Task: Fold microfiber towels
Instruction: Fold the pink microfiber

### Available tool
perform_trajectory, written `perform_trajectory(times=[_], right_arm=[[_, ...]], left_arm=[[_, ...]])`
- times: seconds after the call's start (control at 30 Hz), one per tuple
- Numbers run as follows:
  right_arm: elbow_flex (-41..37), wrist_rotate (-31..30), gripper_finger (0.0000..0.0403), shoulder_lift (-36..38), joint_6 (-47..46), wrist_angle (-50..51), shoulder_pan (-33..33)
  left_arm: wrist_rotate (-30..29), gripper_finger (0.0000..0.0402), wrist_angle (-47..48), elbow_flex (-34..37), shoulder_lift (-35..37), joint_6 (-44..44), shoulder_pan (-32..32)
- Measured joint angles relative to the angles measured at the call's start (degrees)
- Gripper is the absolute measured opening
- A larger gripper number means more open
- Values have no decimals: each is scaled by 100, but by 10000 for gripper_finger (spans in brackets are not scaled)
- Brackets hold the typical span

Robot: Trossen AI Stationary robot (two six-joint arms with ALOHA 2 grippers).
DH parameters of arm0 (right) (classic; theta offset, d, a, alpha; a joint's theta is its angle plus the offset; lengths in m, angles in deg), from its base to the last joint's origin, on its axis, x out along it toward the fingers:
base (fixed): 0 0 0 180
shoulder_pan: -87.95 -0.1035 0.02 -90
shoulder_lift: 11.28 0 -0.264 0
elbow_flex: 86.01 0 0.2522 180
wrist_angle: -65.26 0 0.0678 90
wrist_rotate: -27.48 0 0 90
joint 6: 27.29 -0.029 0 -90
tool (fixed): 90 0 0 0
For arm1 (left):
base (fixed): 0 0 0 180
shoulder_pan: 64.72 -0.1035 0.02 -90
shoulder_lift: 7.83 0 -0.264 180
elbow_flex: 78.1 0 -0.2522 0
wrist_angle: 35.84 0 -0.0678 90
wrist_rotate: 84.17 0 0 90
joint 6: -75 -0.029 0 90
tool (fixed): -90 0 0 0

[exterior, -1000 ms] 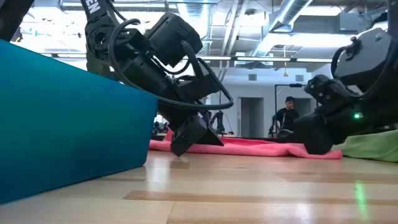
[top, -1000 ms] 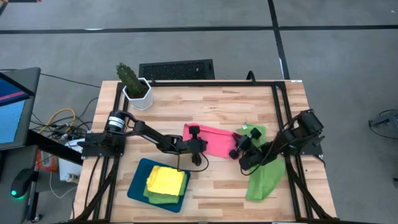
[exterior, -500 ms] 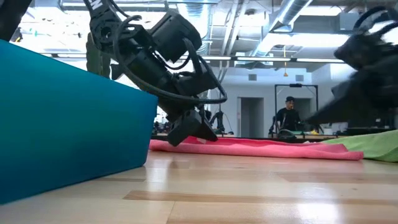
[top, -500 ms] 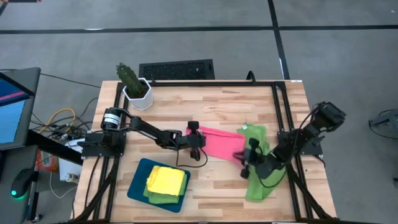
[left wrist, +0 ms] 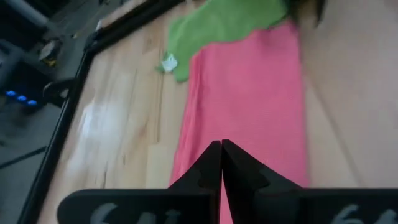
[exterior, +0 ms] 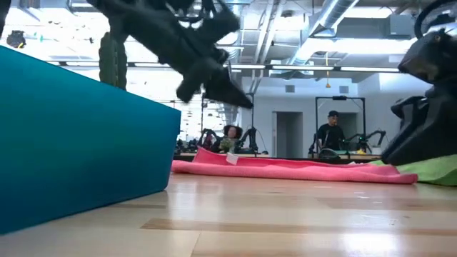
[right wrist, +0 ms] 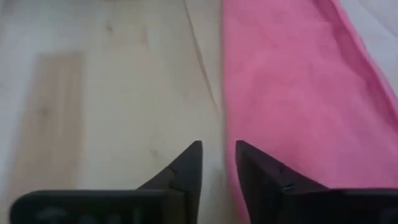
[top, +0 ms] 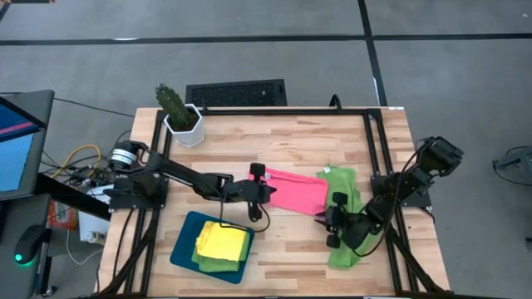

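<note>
A pink towel [top: 298, 191] lies flat at the table's middle, its underside on the wood. My left gripper [top: 266, 191] hangs shut above the towel's left end, clear of it in the low view [exterior: 239, 100], and holds nothing. My right gripper [right wrist: 219, 152] stands open by a narrow gap just off the towel's near right edge [right wrist: 249, 124], with only bare wood between its fingers. A lime green towel [top: 349, 245] lies crumpled at the right, partly under my right arm. A yellow towel [top: 223, 241] lies folded on a green one in the teal tray [top: 184, 241].
A potted cactus [top: 179, 116] stands at the far left corner. The teal tray's wall [exterior: 78, 143] fills the left of the low view. A black frame [top: 378, 149] runs along the table's sides. Bare wood lies between the tray and the green towel.
My left gripper has risen from the pink towel's left end, staying shut, and the towel has stayed on the table. My right gripper has drawn back from the towel's right end toward the table's near edge and turned.
</note>
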Motion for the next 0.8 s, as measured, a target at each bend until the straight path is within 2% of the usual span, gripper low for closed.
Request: perform_trajectory(times=[0.2, 0.37, 0.5, 0.7, 0.8], right_arm=[[47, 152, 167, -141, -631, 749, -79], [75, 51, 173, -443, -1205, 787, -187], [82, 19, 137, -521, -1581, 804, -187], [100, 321, 23, -145, -1350, 1002, -55], [232, 399, 14, 146, -919, 1392, 31]], left_arm=[[494, 4, 443, 0, 233, 375, -13], [690, 4, 701, 6, 169, 567, -13], [854, 4, 750, 4, 169, 643, -12], [850, 4, 855, 4, 169, 668, 20], [850, 4, 858, 4, 169, 756, 32]])
